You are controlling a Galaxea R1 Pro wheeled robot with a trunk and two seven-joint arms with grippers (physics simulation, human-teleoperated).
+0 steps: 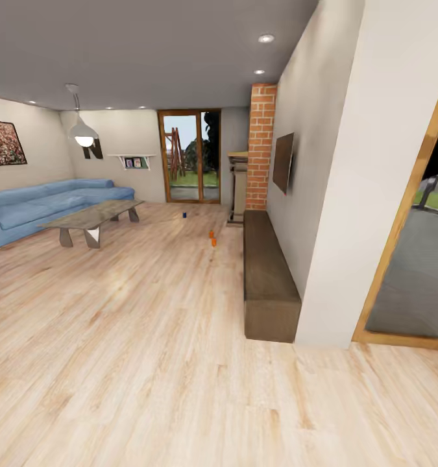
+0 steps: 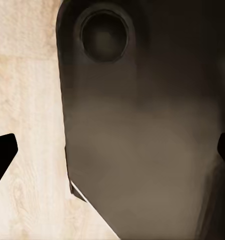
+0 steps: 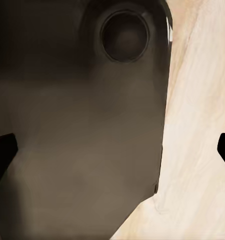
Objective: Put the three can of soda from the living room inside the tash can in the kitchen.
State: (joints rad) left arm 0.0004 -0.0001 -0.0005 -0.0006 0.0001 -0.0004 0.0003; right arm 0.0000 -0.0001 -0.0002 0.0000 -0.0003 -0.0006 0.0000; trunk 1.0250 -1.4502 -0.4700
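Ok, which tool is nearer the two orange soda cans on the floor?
Neither clearly. The orange cans stand far ahead, about dead centre; the left tool and right tool both hang open beside the robot's dark body, over floor.

Distant soda cans (image 1: 213, 241) tiny, indistinct

you've got three cans (image 1: 212, 238) on the floor (image 1: 147, 337) far ahead, sofa (image 1: 43, 207) and table (image 1: 92, 220) left of them, low cabinet (image 1: 267, 279) along the right wall.
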